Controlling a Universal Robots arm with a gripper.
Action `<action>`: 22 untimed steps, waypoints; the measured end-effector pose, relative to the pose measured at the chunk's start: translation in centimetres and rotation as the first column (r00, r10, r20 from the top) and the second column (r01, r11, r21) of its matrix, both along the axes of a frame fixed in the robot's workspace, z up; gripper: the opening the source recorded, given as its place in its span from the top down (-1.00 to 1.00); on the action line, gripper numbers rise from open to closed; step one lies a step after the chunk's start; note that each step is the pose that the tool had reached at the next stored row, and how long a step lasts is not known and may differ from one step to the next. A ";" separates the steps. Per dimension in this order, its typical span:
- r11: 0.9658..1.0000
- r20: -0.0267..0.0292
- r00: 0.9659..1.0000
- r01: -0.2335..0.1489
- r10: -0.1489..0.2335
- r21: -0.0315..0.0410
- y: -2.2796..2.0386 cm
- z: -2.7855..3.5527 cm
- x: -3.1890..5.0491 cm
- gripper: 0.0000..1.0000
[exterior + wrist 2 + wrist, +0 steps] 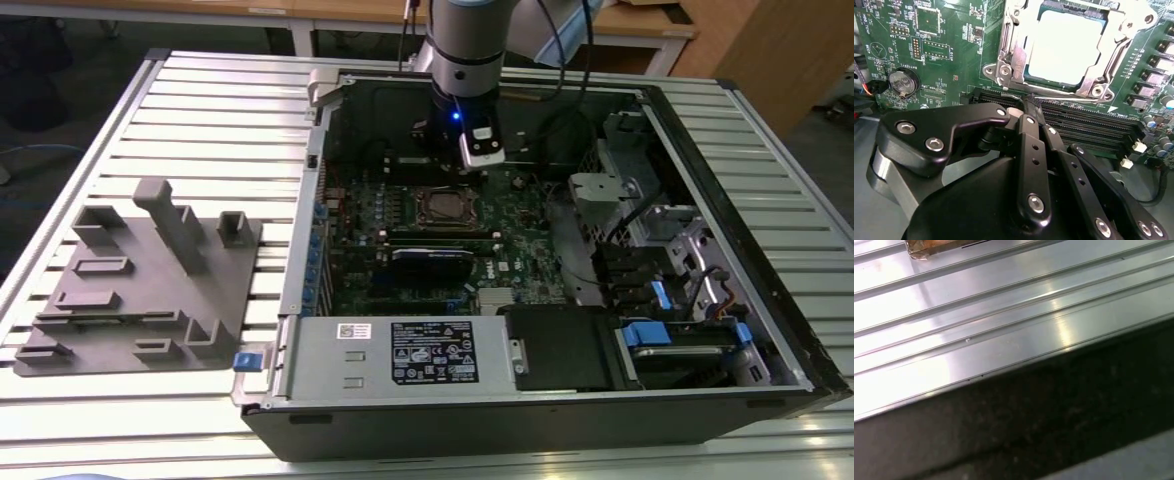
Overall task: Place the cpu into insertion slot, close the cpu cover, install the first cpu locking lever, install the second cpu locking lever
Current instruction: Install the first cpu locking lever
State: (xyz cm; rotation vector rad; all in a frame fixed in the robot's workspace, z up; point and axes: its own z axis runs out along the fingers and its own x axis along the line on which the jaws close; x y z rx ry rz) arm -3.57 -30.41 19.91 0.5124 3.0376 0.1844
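Cpu (1066, 47) seated just beyond closed claw (1030, 104)

Robotics lab or workshop: open desktop PC case (747, 330) w/ green motherboard (441, 235) on a ribbed aluminium bench (200, 110), grey fixture block (140, 280) beside it, robot arm (461, 60) overhead, wooden desks (334, 15) behind.

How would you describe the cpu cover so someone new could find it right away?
Inside the open computer case lies the green motherboard. Near its middle, just ahead of the gripper, the cpu cover is a silver metal frame around the pale square cpu. Nothing else nearby is bright bare metal; the slots beside it are long and black.
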 end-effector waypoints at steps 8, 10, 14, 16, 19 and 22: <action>1.000 0.005 1.000 0.000 0.000 -0.005 0.00 -0.08 0.00 0.79; 1.000 0.005 1.000 0.000 0.000 -0.006 0.00 -0.08 0.00 0.79; 1.000 0.005 1.000 0.000 0.000 -0.006 0.01 -0.05 0.00 0.79; 1.000 0.005 1.000 0.000 0.000 -0.006 0.01 0.06 0.00 0.79; 1.000 0.006 1.000 0.000 0.000 -0.006 0.01 0.08 0.00 0.79; 1.000 0.008 1.000 0.000 0.000 -0.006 0.00 0.09 0.00 0.79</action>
